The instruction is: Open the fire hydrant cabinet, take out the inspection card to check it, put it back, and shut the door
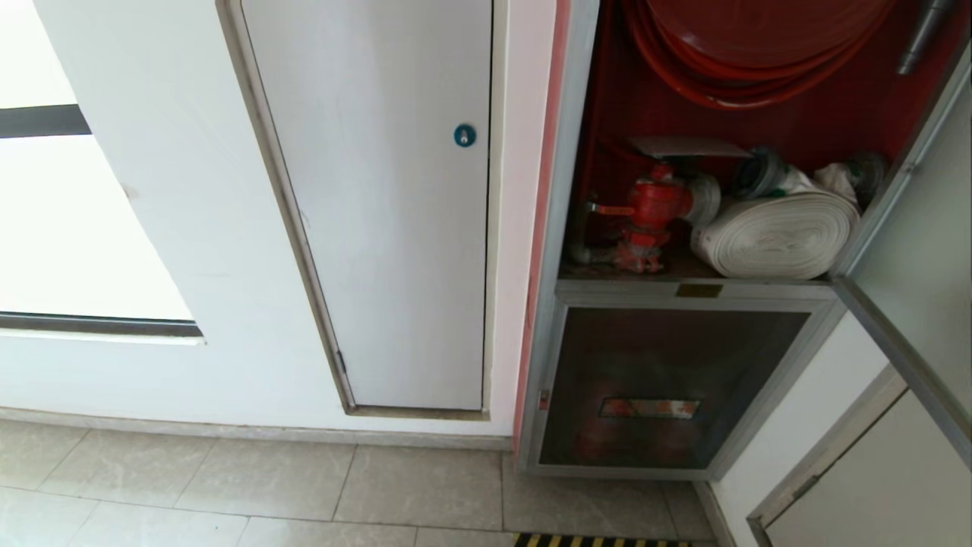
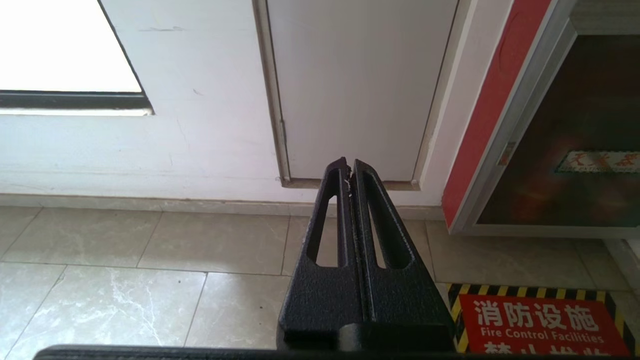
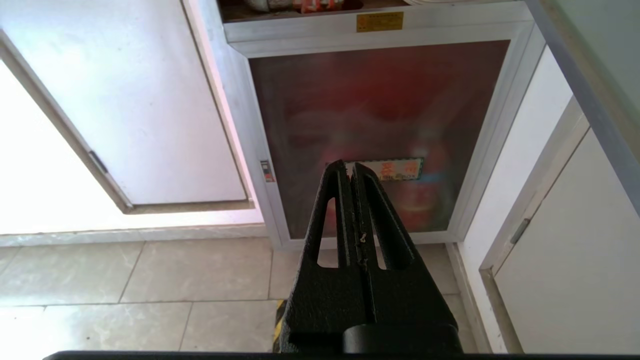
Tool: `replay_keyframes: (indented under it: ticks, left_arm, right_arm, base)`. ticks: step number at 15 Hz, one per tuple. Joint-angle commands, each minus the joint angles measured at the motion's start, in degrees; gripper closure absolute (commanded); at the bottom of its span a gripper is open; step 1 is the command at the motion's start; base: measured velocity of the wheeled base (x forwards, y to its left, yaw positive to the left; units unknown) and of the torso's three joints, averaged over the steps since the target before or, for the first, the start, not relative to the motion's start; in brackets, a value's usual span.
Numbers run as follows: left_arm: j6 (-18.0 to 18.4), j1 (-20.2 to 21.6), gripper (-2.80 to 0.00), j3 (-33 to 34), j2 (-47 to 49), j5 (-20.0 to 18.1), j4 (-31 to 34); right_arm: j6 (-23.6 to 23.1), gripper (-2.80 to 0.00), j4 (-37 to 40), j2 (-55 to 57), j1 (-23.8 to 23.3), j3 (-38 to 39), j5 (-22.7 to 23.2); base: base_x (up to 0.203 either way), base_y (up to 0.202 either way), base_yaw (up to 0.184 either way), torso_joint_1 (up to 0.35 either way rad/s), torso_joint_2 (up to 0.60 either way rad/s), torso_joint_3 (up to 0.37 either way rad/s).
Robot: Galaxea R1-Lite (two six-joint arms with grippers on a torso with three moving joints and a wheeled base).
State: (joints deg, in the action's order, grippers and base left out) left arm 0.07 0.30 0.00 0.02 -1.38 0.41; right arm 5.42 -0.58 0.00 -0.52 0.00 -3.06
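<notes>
Big door hanging open, card showing on top of the red valve.
The red metal fire hydrant cabinet (image 1: 683, 190) is sitting at 2 o'clock, its glass door (image 1: 923, 251) swung wide at 3 o'clock; both end effectors, left (image 2: 348, 167) and right (image 3: 350, 170), are pressing together empty, so closing is waiting.

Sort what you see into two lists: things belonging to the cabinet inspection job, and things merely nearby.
Job:
- fire hydrant cabinet
- door, swung open
- inspection card: visible, on top of the red valve

Nearby:
- white panel with blue lock
- lower glass panel
- floor sign
</notes>
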Motion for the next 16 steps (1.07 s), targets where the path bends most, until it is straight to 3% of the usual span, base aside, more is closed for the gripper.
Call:
replay_keyframes:
  ticks: [1, 12, 16]
  left_arm:
    - [0.0, 0.0, 0.0, 0.0, 0.1, 0.0, 0.0]
    - [0.0, 0.0, 0.0, 0.0, 0.1, 0.0, -0.1]
    - [0.0, 0.0, 0.0, 0.0, 0.0, 0.0, 0.0]
  right_arm:
    - [0.0, 0.0, 0.0, 0.1, 0.0, 0.0, 0.0]
    - [-0.1, 0.0, -0.2, 0.0, 0.0, -0.7, 0.0]
    - [-0.1, 0.0, 0.1, 4.7, 0.0, -11.0, -0.8]
  base:
    - [0.0, 0.0, 0.0, 0.0, 0.0, 0.0]
    - [0.0, 0.0, 0.0, 0.0, 0.0, 0.0]
    - [0.0, 0.0, 0.0, 0.0, 0.0, 0.0]
